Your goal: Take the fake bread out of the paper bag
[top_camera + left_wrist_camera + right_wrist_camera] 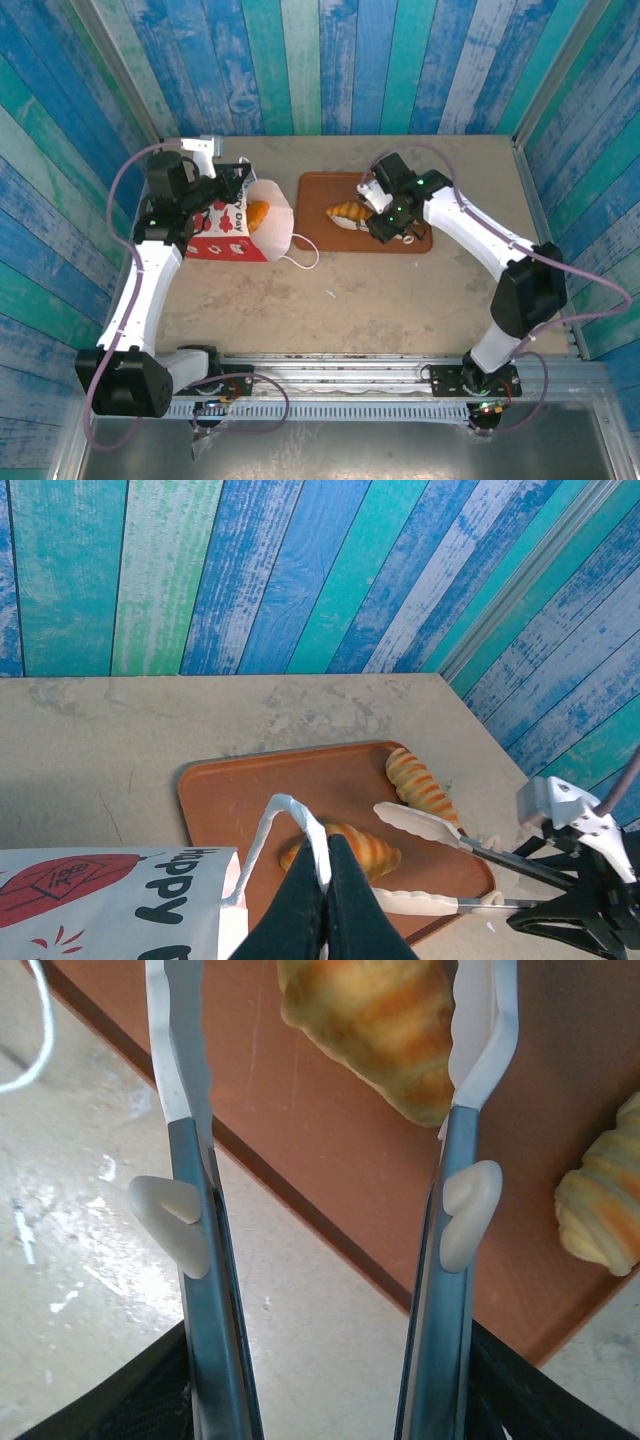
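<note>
Left gripper [322, 845] is pinched tight, jaws together on the white cord handle [268, 825] of the paper bag [235, 232]. The bag lies on its side just left of the brown tray [318, 190], its open mouth turned toward the tray, and the left arm holds it at the end nearest the tray. I can see one piece of fake bread [258, 212] glowing orange inside that mouth, so that one is not out yet. A loose loop of cord [303, 258] trails on the table [400, 300] off the tray's near left corner.

Over on the tray, the right gripper [325, 1040] has its jaws apart, straddling a croissant [375, 1025] that sits on the tray's left half. From the right wrist view, the right finger [487, 1050] is still above the croissant's side, and the left finger [172, 1050] stands clear of it with bare tray between. So it's an open straddle, not a clamp.

A second croissant [422, 788] rests further along the tray toward its far right, apart from the first and outside the fingers.
</note>
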`<action>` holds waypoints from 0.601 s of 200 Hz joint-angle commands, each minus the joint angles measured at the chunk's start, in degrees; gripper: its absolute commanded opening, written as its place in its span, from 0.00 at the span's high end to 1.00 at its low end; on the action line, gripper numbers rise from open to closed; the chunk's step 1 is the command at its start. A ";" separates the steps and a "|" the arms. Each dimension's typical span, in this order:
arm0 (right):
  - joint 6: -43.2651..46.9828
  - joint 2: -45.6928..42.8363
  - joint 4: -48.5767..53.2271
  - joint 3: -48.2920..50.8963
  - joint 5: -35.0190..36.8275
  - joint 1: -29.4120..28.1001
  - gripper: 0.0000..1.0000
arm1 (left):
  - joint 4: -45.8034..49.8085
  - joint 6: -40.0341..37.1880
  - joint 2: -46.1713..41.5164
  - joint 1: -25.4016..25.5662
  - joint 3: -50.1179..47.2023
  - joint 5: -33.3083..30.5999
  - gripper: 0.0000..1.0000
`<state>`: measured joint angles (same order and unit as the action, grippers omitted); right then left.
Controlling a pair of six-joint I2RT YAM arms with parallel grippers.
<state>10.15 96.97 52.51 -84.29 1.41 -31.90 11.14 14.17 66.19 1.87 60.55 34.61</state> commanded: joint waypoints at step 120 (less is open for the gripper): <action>-19.70 7.22 1.51 -4.57 2.59 -0.19 0.48 | -1.87 -0.26 -0.72 -0.11 -0.44 0.72 1.00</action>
<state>3.09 105.38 54.81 -88.29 3.64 -31.88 11.11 14.17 66.19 1.87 60.51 34.61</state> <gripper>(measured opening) 0.523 0.046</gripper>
